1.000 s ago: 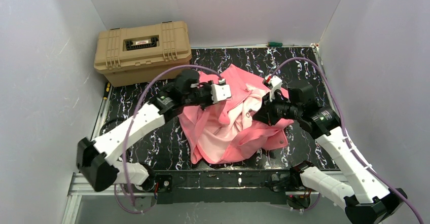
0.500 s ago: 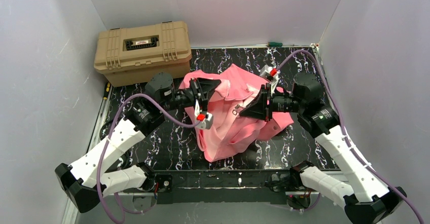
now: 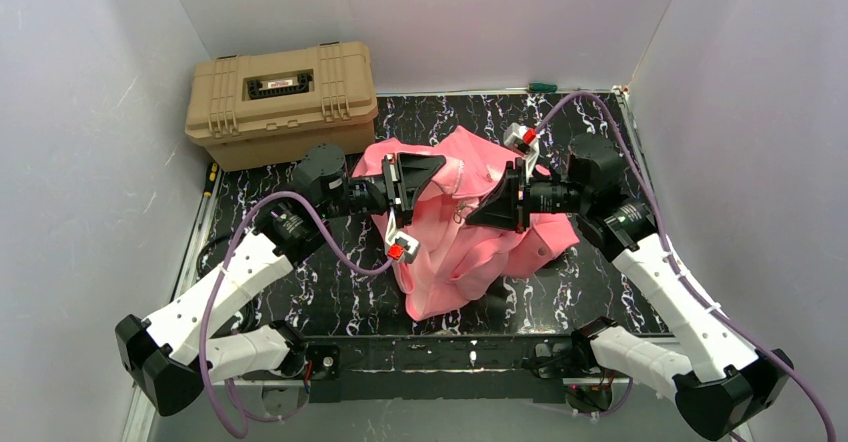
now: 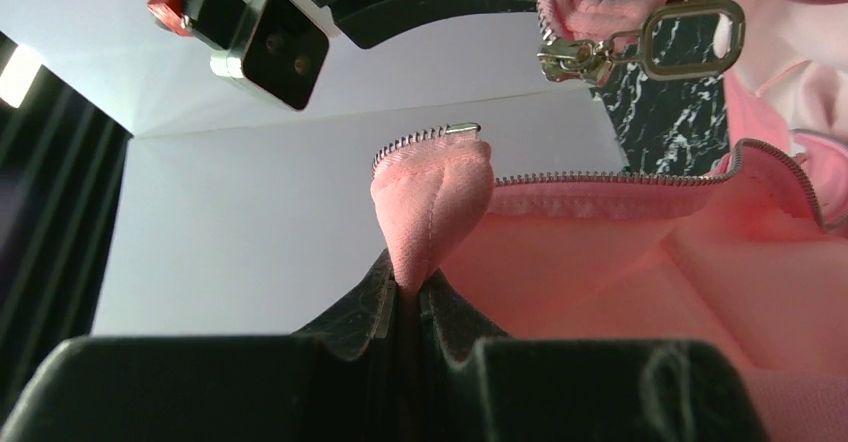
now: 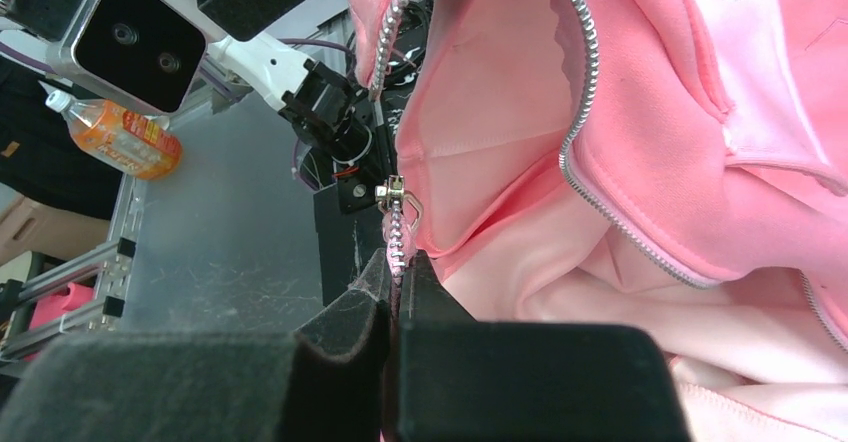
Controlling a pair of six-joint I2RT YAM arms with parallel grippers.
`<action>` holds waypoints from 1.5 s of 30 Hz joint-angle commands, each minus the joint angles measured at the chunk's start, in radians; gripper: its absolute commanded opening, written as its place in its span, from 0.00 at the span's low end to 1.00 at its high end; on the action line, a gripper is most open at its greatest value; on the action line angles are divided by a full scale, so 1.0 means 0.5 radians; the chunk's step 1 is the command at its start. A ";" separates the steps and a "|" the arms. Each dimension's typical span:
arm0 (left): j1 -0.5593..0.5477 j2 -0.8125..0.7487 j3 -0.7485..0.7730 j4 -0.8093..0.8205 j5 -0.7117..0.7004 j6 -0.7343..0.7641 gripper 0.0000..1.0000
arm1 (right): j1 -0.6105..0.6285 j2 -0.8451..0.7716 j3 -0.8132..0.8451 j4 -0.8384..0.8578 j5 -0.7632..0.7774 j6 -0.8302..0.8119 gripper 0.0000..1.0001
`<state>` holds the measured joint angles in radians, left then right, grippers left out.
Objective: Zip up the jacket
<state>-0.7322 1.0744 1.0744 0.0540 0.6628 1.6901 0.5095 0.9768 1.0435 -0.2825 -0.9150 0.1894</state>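
Since a second ago the left arm has lifted and rolled its wrist over. The jacket (image 3: pixel 455 257), which then lay spread wider, is now gathered into a taller bunch hung between the two tools. Nearest me, both arm bases sit at the table's (image 3: pixel 340 302) front edge. From the left wrist camera, the left gripper (image 4: pixel 405 287) is clenched on a fold of the salmon hem. The metal end pin (image 4: pixel 458 129) of one zipper row sticks up just above that pinch. From the right wrist camera, the right gripper (image 5: pixel 396 274) is clamped on the other zipper tape, directly below the zipper slider (image 5: pixel 397 194) with its ring pull. The two rows are still apart, so the front is open and I can see the pale lining. From overhead, the left gripper (image 3: pixel 432 165) and right gripper (image 3: pixel 478 217) face each other over the middle of the black marbled table, with the jacket between them. Off the table's near side lies an orange bottle (image 5: pixel 118 132); I can't read its label. Farther back on the left stands the tan case (image 3: pixel 283 97). The plate on its lid is too small to read. A green-handled tool (image 3: pixel 542 86) lies by the back wall.
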 commanded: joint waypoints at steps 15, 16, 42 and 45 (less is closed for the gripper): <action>0.002 -0.081 -0.126 0.199 0.169 0.376 0.00 | 0.106 0.133 0.145 -0.030 -0.012 -0.042 0.01; 0.004 -0.084 -0.132 0.199 0.178 0.376 0.00 | 0.110 0.143 0.151 -0.033 -0.011 -0.043 0.01; 0.003 -0.110 -0.198 0.196 0.239 0.464 0.00 | 0.144 0.217 0.348 -0.441 -0.032 -0.187 0.01; 0.001 -0.110 -0.204 0.196 0.241 0.480 0.00 | 0.147 0.227 0.368 -0.460 -0.031 -0.193 0.01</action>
<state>-0.7322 1.0531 0.9745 0.1078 0.7418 1.9003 0.5777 1.0889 1.1637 -0.5003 -0.9176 0.1093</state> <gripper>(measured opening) 0.065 0.057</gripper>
